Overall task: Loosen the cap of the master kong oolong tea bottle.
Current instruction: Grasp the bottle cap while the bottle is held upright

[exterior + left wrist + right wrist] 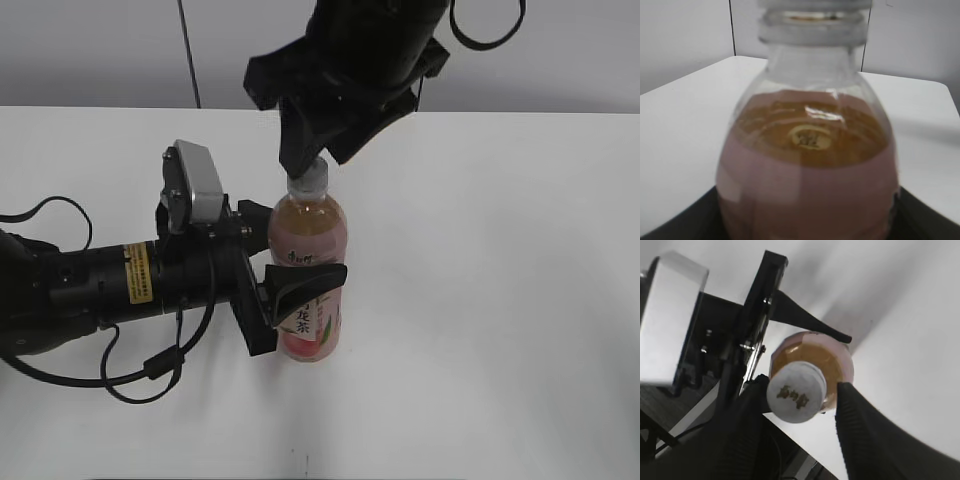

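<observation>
The master kong oolong tea bottle stands upright on the white table, with pinkish-amber tea and a pink-and-white label. My left gripper is shut on its labelled body from the left. The bottle fills the left wrist view, with dark jaws at both lower corners. The white cap sits on the neck. Its dark logo shows in the right wrist view. My right gripper grips the cap from above. Its fingers are at the cap's sides.
The white table runs back to a grey wall. The left arm's black body and silver camera block lie left of the bottle, with loose cables in front. The right arm hangs above the bottle.
</observation>
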Controlling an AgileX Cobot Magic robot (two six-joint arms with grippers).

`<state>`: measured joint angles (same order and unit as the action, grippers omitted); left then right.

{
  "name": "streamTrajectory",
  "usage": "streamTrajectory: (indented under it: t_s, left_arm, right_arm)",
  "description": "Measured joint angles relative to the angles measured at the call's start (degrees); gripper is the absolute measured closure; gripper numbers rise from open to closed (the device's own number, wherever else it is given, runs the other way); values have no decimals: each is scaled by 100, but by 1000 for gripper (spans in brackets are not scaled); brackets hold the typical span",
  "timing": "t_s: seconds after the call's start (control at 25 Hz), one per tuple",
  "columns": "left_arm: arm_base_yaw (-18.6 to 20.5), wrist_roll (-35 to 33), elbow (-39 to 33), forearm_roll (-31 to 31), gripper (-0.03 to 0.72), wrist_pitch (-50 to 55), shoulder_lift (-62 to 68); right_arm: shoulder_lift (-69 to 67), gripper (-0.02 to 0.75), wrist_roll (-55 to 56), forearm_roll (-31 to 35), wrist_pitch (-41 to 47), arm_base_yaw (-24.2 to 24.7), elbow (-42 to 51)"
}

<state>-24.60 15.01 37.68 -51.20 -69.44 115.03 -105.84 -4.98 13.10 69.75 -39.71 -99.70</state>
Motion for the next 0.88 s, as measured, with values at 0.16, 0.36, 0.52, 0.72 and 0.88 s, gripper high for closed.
streamTrajectory:
  t_s: [0.16,0.36,0.52,0.72,0.88]
  left_arm:
    - [0,0,0,0,255,0,0]
    - [0,0,0,0,255,0,0]
    - [0,0,0,0,255,-5,0]
    - [0,0,0,-4,255,-5,0]
    - [0,0,0,-4,255,-5,0]
  right_arm:
    - [0,368,42,30,11,0,116]
    - [6,368,30,87,18,0,120]
    - [6,368,-19,135,18,0,120]
    - [6,370,-48,150,18,0,120]
    - [6,370,-68,152,18,0,120]
